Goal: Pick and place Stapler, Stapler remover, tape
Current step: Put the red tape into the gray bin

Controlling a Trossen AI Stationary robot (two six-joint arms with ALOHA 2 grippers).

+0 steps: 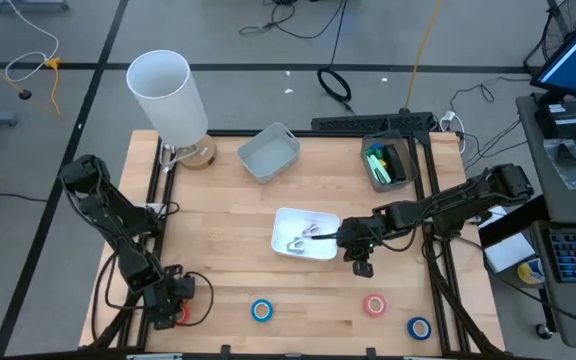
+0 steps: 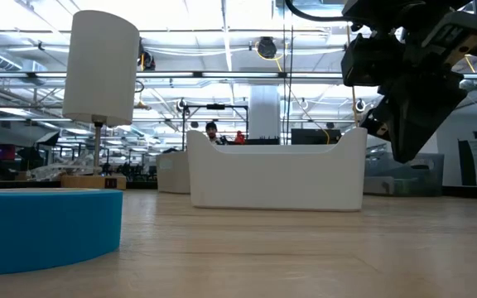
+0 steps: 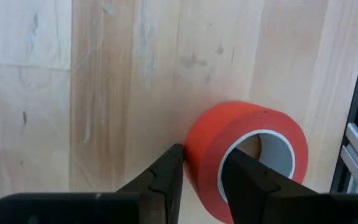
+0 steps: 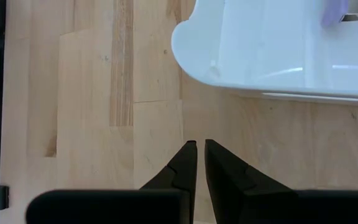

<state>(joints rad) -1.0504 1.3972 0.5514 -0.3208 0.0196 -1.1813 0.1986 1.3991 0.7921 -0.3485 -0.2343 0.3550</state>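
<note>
Red tape roll (image 3: 244,155) lying flat, pale core, wall between left jaws

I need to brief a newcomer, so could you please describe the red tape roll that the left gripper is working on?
Find the wooden table and its near left corner. There the left gripper straddles the wall of a red tape roll; like the other red roll, it lies flat.

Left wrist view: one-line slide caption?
Left gripper straddling the wall of a red tape roll lying flat on the wooden table, one finger inside the core.
</note>
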